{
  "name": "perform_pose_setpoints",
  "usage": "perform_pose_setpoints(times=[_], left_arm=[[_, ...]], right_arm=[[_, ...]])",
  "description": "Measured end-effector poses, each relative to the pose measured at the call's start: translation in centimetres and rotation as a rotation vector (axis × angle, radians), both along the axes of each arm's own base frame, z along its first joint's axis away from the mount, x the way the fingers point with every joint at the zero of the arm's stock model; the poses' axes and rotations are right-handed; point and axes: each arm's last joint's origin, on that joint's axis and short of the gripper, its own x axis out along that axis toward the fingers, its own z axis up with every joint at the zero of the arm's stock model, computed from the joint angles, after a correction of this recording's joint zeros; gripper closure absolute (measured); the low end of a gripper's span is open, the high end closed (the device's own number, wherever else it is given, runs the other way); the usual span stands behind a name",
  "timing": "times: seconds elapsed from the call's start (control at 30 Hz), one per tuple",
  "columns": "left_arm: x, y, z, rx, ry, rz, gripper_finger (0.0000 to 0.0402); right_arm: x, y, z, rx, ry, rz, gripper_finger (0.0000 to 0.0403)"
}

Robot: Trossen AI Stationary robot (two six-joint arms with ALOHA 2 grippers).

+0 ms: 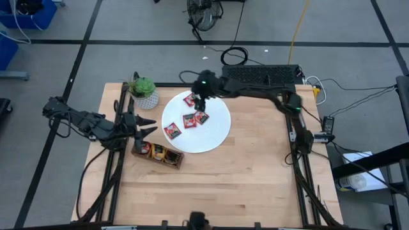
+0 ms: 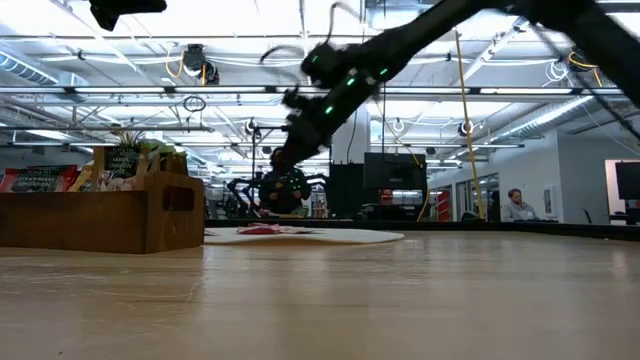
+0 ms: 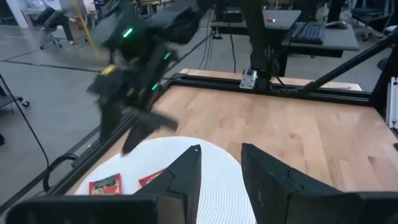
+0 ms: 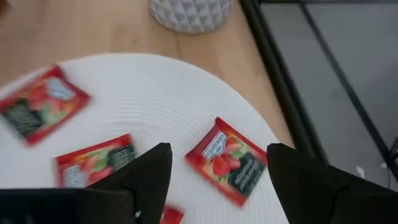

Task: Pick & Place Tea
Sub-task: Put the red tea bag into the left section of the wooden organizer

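My right fingers (image 4: pixel 214 180) hang spread over a red tea sachet (image 4: pixel 228 159) at the plate's (image 1: pixel 217 131) upper-left edge in the high view; closing off-center could flick it off.

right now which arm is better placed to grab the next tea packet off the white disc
Likely the right. Its open gripper hangs right over a red tea packet on the white disc. The left gripper, fingers apart, sits beside the disc's edge by the wooden tray.
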Motion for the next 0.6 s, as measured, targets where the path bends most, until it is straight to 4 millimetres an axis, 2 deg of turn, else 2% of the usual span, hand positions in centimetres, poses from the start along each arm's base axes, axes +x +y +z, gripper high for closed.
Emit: perform_pose_setpoints(times=[0.13,0.23,0.4,0.6], left_arm=[[0.1,-0.1,-0.1,0.004,0.008,-0.001,0.0281],[0.2,-0.1,-0.1,0.005,0.010,-0.001,0.0281],[0.2,-0.1,-0.1,0.005,0.011,-0.002,0.0281],[0.2,-0.1,-0.1,0.006,0.011,-0.002,0.0281]], right_arm=[[2.7,-2.4,-1.5,0.029,0.077,-0.017,0.0164],[3.7,-4.1,-2.2,0.084,0.127,-0.060,0.0163],[4.2,-5.9,-3.2,0.132,0.178,-0.099,0.0159],[4.0,-6.0,-5.0,0.290,0.201,-0.069,0.0159]])
